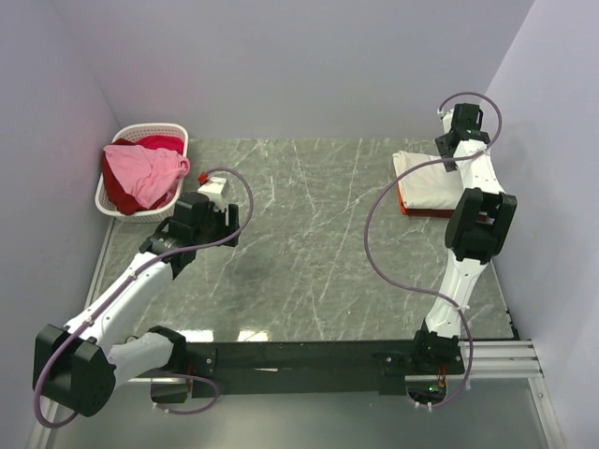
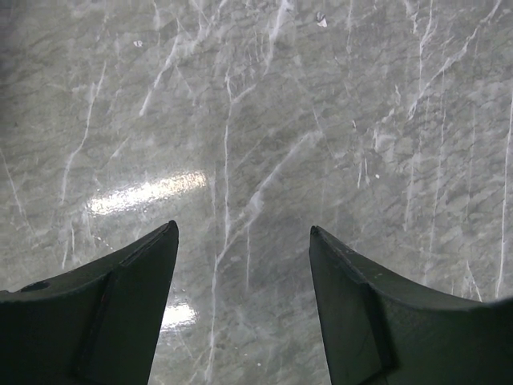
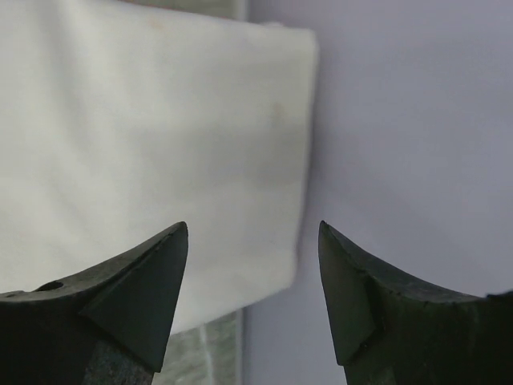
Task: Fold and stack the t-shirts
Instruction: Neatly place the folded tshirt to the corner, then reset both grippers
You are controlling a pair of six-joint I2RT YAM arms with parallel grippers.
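Top view, left gripper (image 1: 217, 196): its fingers stand apart above the marble table (image 1: 309, 262). The white slatted basket (image 1: 110, 201) is just to the left of the fingers.
Top view, basket: a pink t-shirt (image 1: 142, 173) lies crumpled on top. A red t-shirt (image 1: 161, 142) shows under it at the far rim.
Top view, right gripper (image 1: 449, 154): it is over the far right corner of the folded cream-white t-shirt (image 1: 423, 182). This one lies on an orange-red t-shirt (image 1: 426, 212), of which only the edge shows.
Left wrist view, fingers (image 2: 120, 313): they are spread wide and grip nothing. Only marble shows between and beyond them.
Right wrist view, fingers (image 3: 136, 297): they are spread wide and grip nothing. The cream-white cloth lies beyond the left finger and reaches into the gap. The pale wall (image 3: 401, 120) is beyond the right finger. Whether the tips touch the cloth, I cannot tell.
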